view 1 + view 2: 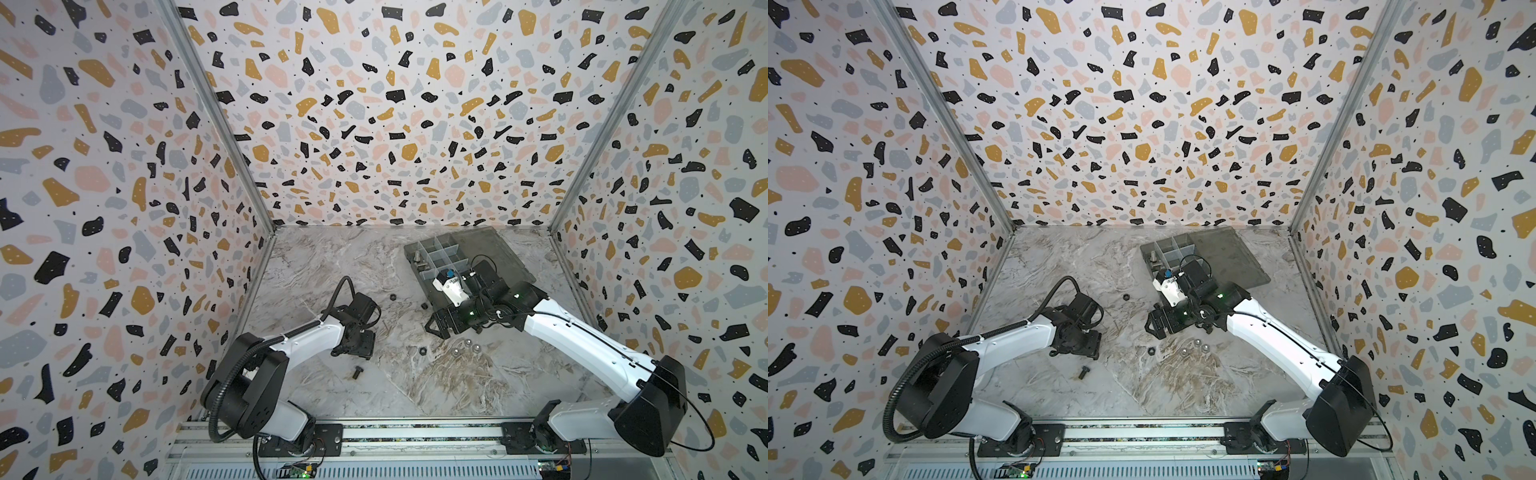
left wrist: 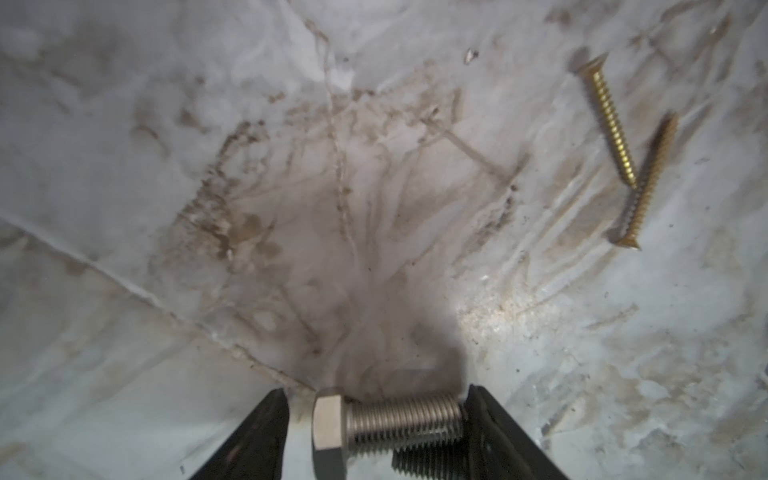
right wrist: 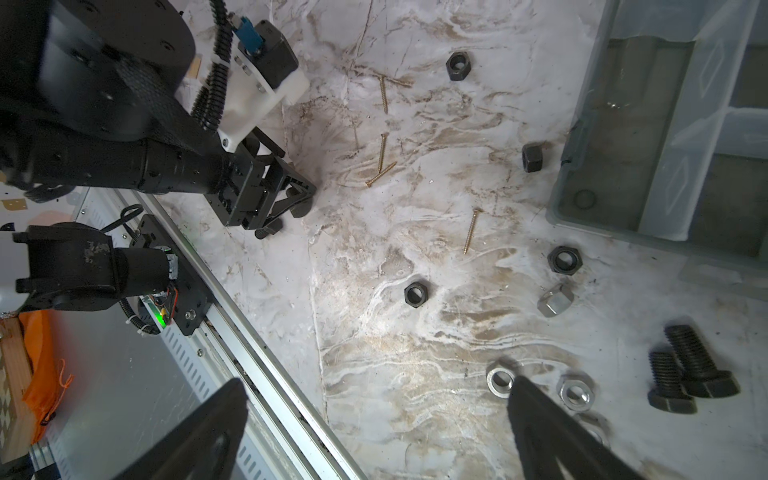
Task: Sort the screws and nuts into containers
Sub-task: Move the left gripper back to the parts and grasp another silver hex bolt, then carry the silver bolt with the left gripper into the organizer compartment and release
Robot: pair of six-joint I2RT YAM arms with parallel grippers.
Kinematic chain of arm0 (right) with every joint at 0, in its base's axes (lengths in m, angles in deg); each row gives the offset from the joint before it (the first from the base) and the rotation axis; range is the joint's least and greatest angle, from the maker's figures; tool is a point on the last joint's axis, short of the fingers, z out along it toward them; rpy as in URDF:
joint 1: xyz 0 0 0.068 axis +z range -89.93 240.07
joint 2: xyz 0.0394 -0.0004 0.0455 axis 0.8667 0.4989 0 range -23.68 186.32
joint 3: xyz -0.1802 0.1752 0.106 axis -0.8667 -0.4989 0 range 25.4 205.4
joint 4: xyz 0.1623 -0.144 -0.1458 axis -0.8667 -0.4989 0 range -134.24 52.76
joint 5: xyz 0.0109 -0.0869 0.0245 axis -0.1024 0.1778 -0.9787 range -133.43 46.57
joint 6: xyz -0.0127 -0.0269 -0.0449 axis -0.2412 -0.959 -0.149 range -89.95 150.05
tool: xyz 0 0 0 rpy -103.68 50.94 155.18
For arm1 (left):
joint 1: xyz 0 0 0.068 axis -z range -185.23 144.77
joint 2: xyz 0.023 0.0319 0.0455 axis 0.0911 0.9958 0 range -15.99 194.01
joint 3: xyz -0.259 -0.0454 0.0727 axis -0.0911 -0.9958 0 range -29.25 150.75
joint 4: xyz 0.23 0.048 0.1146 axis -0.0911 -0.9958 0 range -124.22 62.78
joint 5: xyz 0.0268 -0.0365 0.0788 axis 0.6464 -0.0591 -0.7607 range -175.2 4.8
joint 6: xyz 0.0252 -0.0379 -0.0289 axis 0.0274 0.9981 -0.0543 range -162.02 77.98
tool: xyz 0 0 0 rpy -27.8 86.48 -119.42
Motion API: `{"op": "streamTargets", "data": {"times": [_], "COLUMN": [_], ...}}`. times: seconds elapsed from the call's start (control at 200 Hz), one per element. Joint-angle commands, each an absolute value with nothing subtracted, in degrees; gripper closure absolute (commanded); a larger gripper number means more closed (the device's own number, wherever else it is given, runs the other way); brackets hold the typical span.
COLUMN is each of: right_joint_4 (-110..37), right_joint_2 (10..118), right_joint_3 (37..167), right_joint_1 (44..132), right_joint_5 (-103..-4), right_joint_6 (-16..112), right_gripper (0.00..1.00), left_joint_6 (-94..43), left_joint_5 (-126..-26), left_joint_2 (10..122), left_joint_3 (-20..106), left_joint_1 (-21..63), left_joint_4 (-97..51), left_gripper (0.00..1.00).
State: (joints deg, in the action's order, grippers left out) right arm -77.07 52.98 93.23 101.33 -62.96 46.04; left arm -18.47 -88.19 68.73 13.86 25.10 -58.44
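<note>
Left gripper (image 2: 376, 395) straddles the silver hex bolt (image 2: 386, 419) end to end — long axis running jaw to jaw. A gap shows at the head; clamped or not, I cannot tell.

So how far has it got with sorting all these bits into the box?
Early days. Done: a few silver pieces lie in one compartment of the organiser box. In hand: the left gripper brackets a silver bolt, though a firm grip isn't clear; the right gripper hangs open over the table. To do: black nuts, silver nuts, black bolts and brass screws lie loose on the table.
</note>
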Motion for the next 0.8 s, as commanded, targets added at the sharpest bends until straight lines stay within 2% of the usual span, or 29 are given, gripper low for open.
{"op": "streamTargets", "data": {"times": [0.0, 0.28, 0.395, 0.521, 0.641, 0.791], "right_joint_4": [-77.69, -77.14, -77.31, -77.67, -77.84, -78.11], "right_joint_2": [51.29, 51.88, 51.94, 51.8, 51.9, 51.95], "right_joint_3": [92.75, 92.45, 92.41, 92.55, 92.94, 94.01], "right_joint_1": [101.56, 101.58, 101.56, 101.56, 101.56, 101.31], "right_joint_5": [-62.04, -62.24, -62.33, -61.99, -61.74, -60.75], "right_joint_6": [46.58, 46.23, 45.89, 45.45, 45.17, 44.68], "right_gripper": [0.01, 0.01, 0.01, 0.01, 0.01, 0.01], "left_joint_6": [-18.86, -18.4, -18.2, -18.11, -18.44, -19.29], "left_joint_5": [-88.52, -89.78, -89.53, -89.11, -89.42, -90.2], "left_joint_2": [69.42, 69.26, 70.17, 70.49, 70.74, 72.07], "left_joint_3": [14.26, 14.35, 14.44, 15.16, 17.21, 23.0], "left_joint_1": [25.64, 25.88, 25.89, 25.89, 25.89, 25.89], "left_joint_4": [-59.46, -60.1, -59.82, -60.08, -61.33, -63.88], "left_gripper": [0.33, 0.36, 0.48, 0.68, 0.72, 0.72]}}
